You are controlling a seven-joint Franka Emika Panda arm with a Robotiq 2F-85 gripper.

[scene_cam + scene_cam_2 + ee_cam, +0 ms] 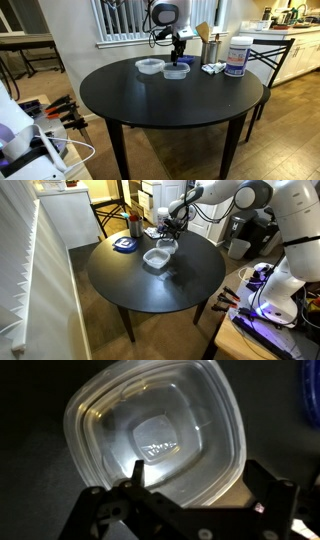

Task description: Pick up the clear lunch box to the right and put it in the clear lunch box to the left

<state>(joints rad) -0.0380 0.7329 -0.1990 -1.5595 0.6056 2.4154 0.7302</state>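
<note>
Two small clear tubs sit side by side on the round black table (170, 110). The bluish-tinged clear lunch box (177, 71) lies right under my gripper (179, 58); it also shows in an exterior view (168, 246). The whitish clear lunch box (150, 66) stands just beside it, empty (155, 258). In the wrist view the bluish tub (150, 425) fills the picture. My gripper (200, 480) is open and hovers over it, both fingers above its rim, with the tub still resting on the table.
Beyond the tubs stand a white canister with a blue label (237, 57), a metal cup (211, 50) and a flat dark-blue lid (124, 245). A chair (275, 50) stands behind the table. Cabled equipment (40, 140) sits off its near side.
</note>
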